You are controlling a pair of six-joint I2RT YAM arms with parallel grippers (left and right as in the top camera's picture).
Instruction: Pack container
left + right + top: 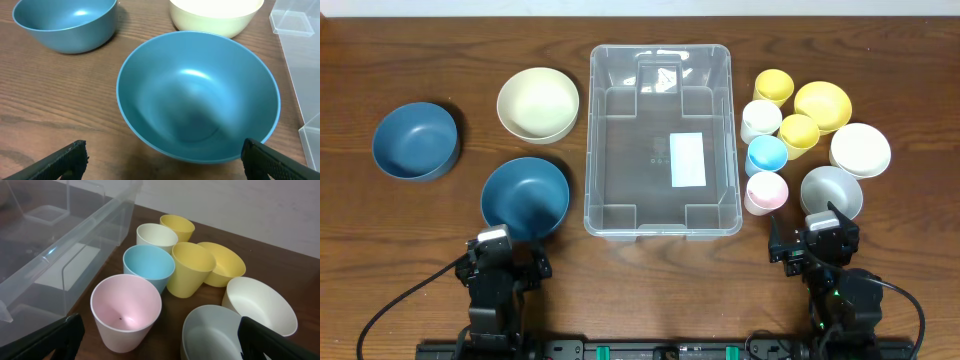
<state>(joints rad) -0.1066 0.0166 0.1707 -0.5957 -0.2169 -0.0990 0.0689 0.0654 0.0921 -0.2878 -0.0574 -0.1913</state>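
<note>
The clear plastic container (660, 140) stands empty at the table's middle, a white label on its base; its wall shows in the right wrist view (65, 235). Left of it lie two blue bowls (525, 197) (415, 140) and a cream bowl (538, 103). Right of it stand a pink cup (766, 191), a light blue cup (767, 155), a white cup (759, 121), two yellow cups (773, 87) (799, 133), a yellow bowl (823, 105), a white bowl (860, 150) and a grey bowl (831, 192). My left gripper (162, 160) is open just short of the near blue bowl (200, 95). My right gripper (160, 340) is open before the pink cup (126, 311) and grey bowl (215, 332).
The table's front edge runs just behind both arms (500, 285) (835, 275). The cups and bowls on the right stand close together, nearly touching. A pale wall (260, 210) rises behind the table's far edge.
</note>
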